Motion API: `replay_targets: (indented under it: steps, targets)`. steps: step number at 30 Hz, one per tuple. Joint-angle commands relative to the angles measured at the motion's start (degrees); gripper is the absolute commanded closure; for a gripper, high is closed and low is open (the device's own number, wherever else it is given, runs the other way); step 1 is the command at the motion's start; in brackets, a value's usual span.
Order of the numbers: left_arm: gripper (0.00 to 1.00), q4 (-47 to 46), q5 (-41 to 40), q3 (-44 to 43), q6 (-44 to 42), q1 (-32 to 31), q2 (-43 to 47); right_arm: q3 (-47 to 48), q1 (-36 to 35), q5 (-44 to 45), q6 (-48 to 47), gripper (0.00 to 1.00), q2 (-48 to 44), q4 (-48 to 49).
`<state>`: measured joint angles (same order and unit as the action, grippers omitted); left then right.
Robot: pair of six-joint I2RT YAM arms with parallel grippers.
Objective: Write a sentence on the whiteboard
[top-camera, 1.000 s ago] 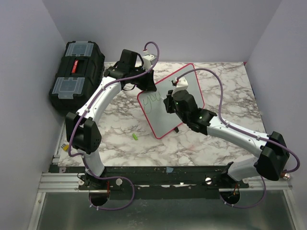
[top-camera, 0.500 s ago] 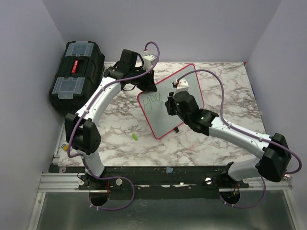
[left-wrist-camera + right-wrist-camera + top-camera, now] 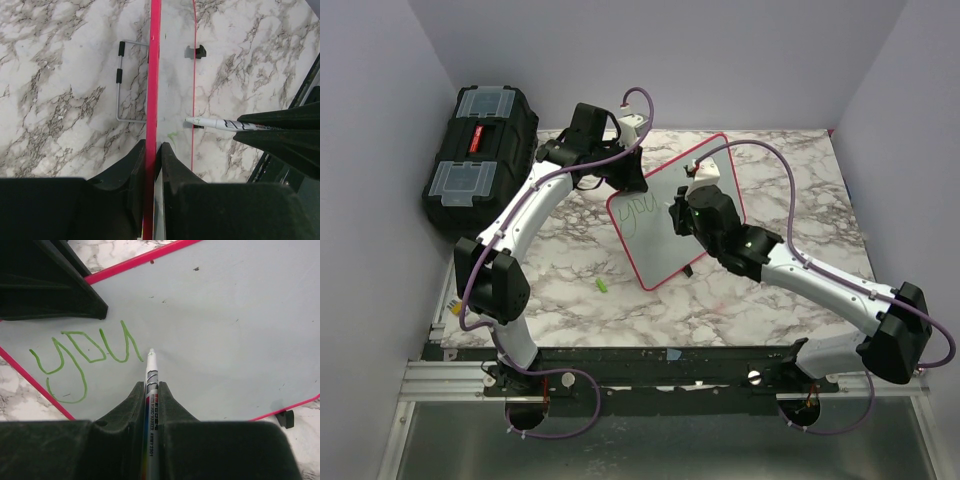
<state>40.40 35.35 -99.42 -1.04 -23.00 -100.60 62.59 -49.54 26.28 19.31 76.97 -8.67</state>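
The whiteboard (image 3: 652,250) is white with a thin red-pink frame. The sentence (image 3: 85,354) on it is green lettering, "you". The marker (image 3: 151,367) has a white barrel with black print and a rainbow stripe, and its tip is tinged green. My right end effector (image 3: 151,390) and my left end effector (image 3: 152,150) are both black. My left arm (image 3: 535,200) and right arm (image 3: 820,285) are white with black joints, trailed by purple cables (image 3: 775,180). The bench (image 3: 570,260) is white marble-patterned with grey-brown veins. A small bright green piece (image 3: 602,286) lies on it. The toolbox (image 3: 505,125) is black with clear lid compartments and a red label.
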Motion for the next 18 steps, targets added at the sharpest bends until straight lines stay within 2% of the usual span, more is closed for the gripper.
replay_targets:
  steps: [1,18]
  targets:
    - [1.00,0.1,-2.3,-0.7,-2.5,-0.1,2.3,2.6,0.3,2.4,-1.8,0.99,-0.4,0.4]
    - [1.00,0.0,-2.0,-0.5,-2.5,-0.1,2.5,4.5,5.5,-2.3,-1.6,0.99,1.6,4.6]
